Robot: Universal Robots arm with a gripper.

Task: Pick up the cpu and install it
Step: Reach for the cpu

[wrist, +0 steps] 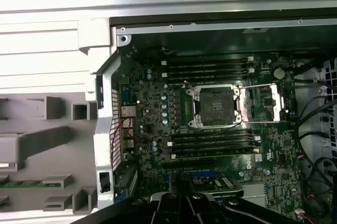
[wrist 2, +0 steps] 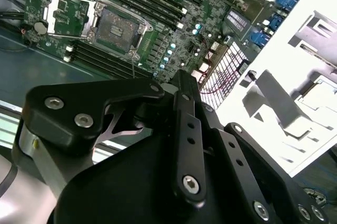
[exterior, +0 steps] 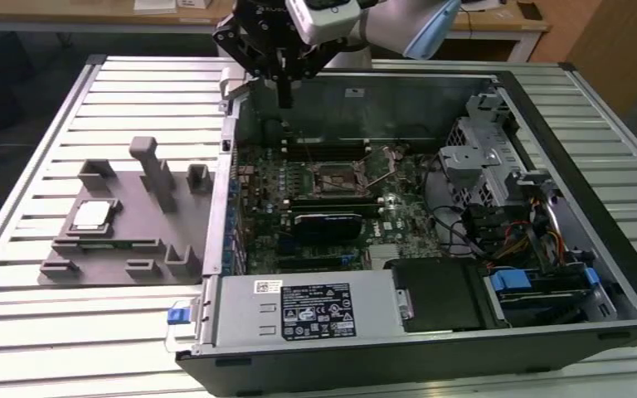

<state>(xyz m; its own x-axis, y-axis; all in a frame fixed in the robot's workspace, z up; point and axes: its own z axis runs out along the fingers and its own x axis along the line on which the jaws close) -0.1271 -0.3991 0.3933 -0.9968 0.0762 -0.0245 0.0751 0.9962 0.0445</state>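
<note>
Right now the gripper [exterior: 283,101] hangs with its fingers pressed together on nothing, above the interior of the opened computer case [exterior: 407,91] and high over the motherboard [exterior: 407,215]. Closest beneath it, in the first wrist view, lie the memory slots [wrist: 210,69] and then the cpu socket [wrist: 216,105], bare, with its load plate [wrist: 266,100] swung open beside it, so the seat looks ready. Farther off, outside the case toward the exterior view's left, a grey fixture [exterior: 130,249] rests on the slatted table [exterior: 31,332]. The cpu [exterior: 90,215] lies flat in a shallow recess near the fixture's left edge, shiny top up, well apart from the gripper. By my judgement the pick-up is not yet begun. To do it well, the arm should travel high enough to clear the case's side wall and the fixture's upright posts [exterior: 147,162], which stand between gripper and chip. It should then descend squarely over the cpu with the fingers spread wider than the chip. The grip belongs on two opposite edges, level, since the chip sits low and offers little to catch. A tilted lift could wedge it against the recess. Its orientation probably should be kept for the socket.
</note>
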